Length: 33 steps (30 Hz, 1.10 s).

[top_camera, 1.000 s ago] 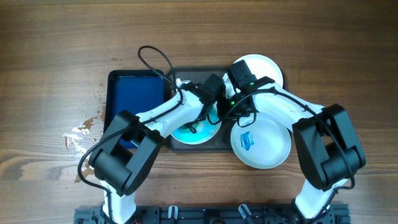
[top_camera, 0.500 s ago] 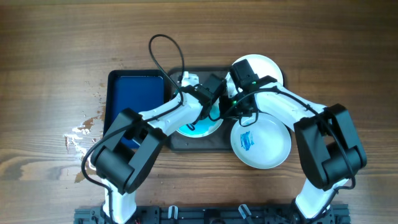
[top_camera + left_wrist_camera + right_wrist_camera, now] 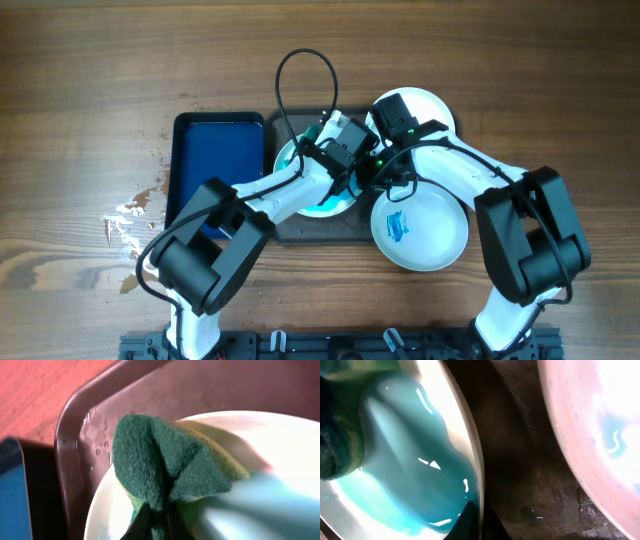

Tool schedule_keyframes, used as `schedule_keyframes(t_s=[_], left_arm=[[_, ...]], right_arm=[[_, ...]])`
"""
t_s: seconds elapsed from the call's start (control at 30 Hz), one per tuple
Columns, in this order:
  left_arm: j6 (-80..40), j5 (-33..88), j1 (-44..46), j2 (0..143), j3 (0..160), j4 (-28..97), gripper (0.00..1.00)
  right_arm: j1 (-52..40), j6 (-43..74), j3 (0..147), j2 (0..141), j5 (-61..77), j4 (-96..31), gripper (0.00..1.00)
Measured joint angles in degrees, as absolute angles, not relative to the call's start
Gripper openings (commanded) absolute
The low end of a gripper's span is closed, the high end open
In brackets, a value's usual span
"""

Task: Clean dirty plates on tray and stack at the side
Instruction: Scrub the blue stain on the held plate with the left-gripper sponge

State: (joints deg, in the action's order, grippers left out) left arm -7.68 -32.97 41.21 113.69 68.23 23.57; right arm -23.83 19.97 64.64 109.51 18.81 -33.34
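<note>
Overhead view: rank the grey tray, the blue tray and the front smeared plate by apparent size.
1. grey tray: largest, though mostly covered.
2. blue tray.
3. front plate: smallest.
All sit at similar height, so nearness hardly skews this.
</note>
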Motion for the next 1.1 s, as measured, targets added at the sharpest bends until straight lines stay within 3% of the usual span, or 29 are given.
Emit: schedule_keyframes(t_s=[0.17, 0.5, 0.67, 0.93, 1.1], left_arm=[[-16.34, -29.78, 40.10, 113.03, 69.06, 31.24, 0.04], [-16.43, -2.74, 33.34, 110.91, 70.89, 41.32, 0.04], [-13.85, 0.43, 33.23, 110.78, 70.94, 42.85, 0.04], [-14.31, 9.30, 34.04, 108.90, 68.75, 33.36, 0.04], [-20.34, -0.27, 33.80, 102.83, 68.47, 39.13, 0.04]], right_arm=[[-23.92, 18.85, 64.64, 109.51, 18.87, -33.39, 0.04], [-23.94, 17.63, 64.64, 109.49, 18.81, -35.07, 0.04], [-23.94, 16.62, 64.64, 109.40, 18.83, -35.83, 0.04], [-23.81, 16.60, 64.66, 109.34, 18.81, -36.71, 0.04], [-23.97, 16.60, 64.66, 109.34, 19.35, -37.34, 0.04]])
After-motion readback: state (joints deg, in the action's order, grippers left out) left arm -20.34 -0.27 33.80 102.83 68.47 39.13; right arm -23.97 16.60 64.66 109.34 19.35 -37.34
